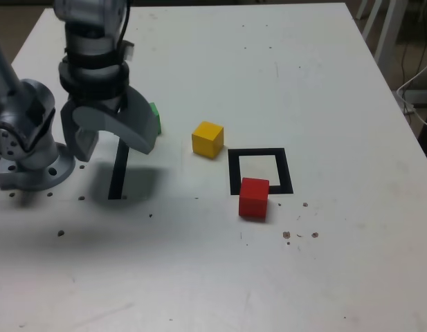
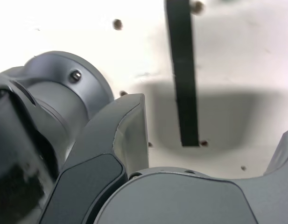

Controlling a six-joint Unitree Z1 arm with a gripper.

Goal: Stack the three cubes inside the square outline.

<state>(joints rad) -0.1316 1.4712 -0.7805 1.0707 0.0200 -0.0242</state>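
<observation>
In the exterior view my gripper (image 1: 113,145) hangs open above the table at the left, with nothing between its jaws. The green cube (image 1: 155,117) peeks out from behind one of its fingers (image 1: 142,135). To the right of the gripper stands the yellow cube (image 1: 207,139), just off the upper left corner of the square outline (image 1: 233,173). The red cube (image 1: 254,198) sits on the outline's near edge, mostly outside it. The wrist view shows my open gripper (image 2: 211,121) over bare table, and none of the cubes.
A straight black strip (image 1: 118,173) of tape lies under the gripper, and the black strip (image 2: 186,84) also appears in the wrist view. The arm's grey base (image 1: 33,169) is bolted at the exterior view's left. White table stretches around the cubes; chair legs and cables stand beyond its right edge.
</observation>
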